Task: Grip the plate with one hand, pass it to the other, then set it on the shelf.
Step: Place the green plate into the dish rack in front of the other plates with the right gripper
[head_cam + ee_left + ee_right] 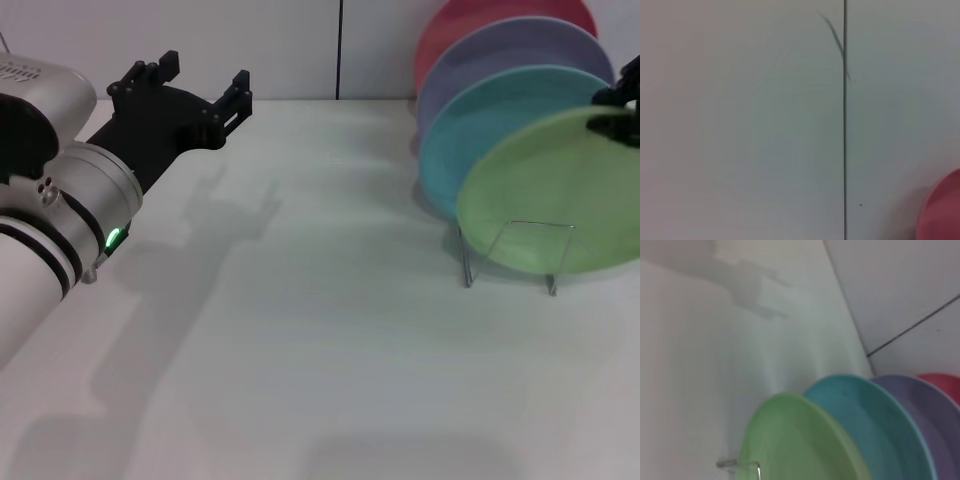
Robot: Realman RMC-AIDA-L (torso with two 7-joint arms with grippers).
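Note:
The light green plate [550, 195] stands on edge in the front slot of the silver wire shelf [540, 224] at the right of the table. My right gripper [614, 110] shows only partly at the right edge, at the plate's upper rim. My left gripper [205, 75] is open and empty, held above the table at the far left, well away from the plate. The right wrist view shows the green plate [795, 440] and a bit of the shelf wire [740, 464].
Behind the green plate, a turquoise plate [490, 120], a lavender plate [500, 55] and a red plate [480, 20] stand in the same shelf. The white table [300, 330] meets a white wall behind. The left wrist view shows the wall and the red plate's edge [945, 210].

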